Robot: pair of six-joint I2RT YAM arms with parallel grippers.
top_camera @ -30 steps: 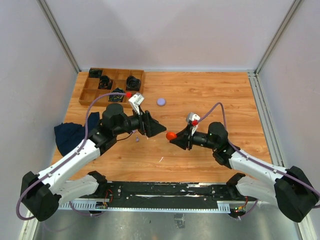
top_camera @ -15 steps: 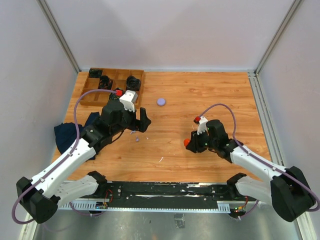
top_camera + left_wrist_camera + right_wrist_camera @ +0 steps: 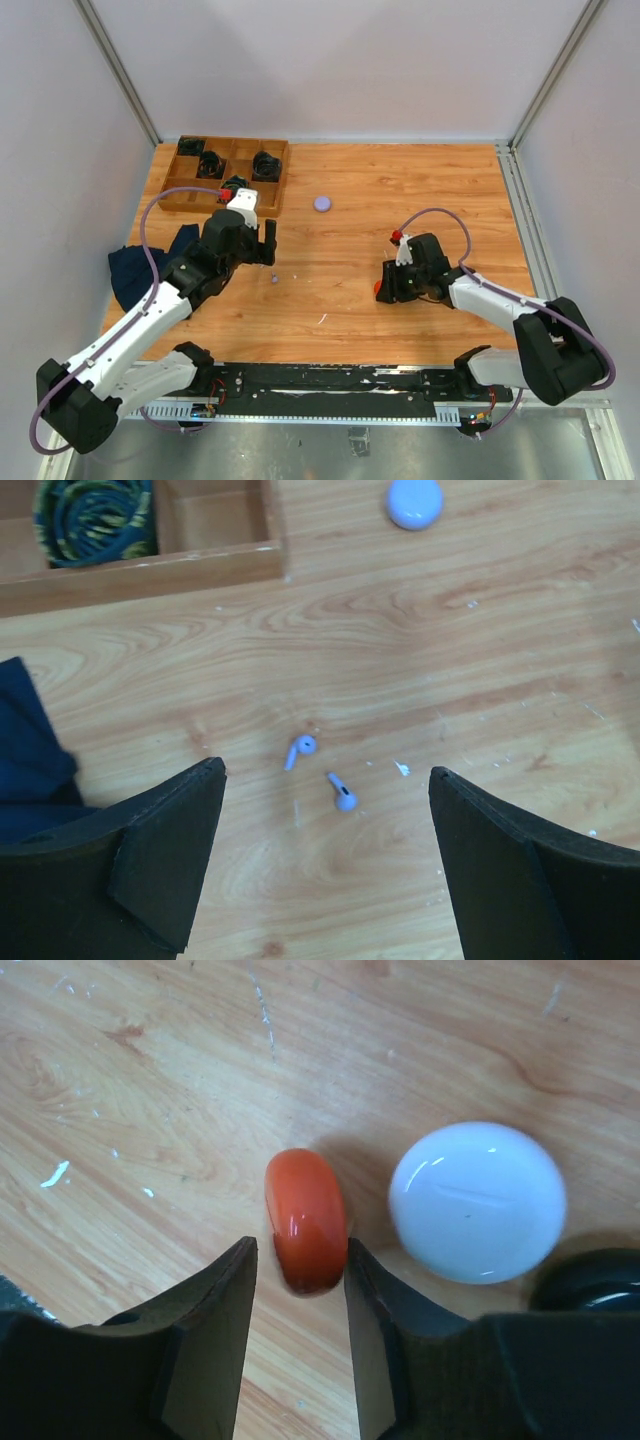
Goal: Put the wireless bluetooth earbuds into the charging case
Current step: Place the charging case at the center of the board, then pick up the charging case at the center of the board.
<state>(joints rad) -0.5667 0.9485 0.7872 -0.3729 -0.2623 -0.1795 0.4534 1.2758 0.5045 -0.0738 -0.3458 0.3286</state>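
Two tiny purple earbuds (image 3: 300, 748) (image 3: 342, 795) lie loose on the wooden table, a faint speck in the top view (image 3: 273, 279). My left gripper (image 3: 330, 855) hovers over them, open wide, nothing between its fingers. A round purple case (image 3: 415, 502) lies shut farther off (image 3: 322, 203). An orange case (image 3: 307, 1218) stands on edge on the table between the fingers of my right gripper (image 3: 298, 1260); a gap shows at the left finger, so the jaws are loose around it. In the top view it shows as an orange spot (image 3: 380, 290).
A white round case (image 3: 477, 1200) lies right beside the orange one, with a dark glossy case (image 3: 590, 1280) next to it. A wooden compartment tray (image 3: 172, 190) with coiled black cables sits at the back left. A dark blue cloth (image 3: 140, 272) lies at the left edge.
My right arm brought the orange case down from the air to the table and its jaws loosened. My left arm drew back to the left, opened wider and now points down over the purple earbuds.
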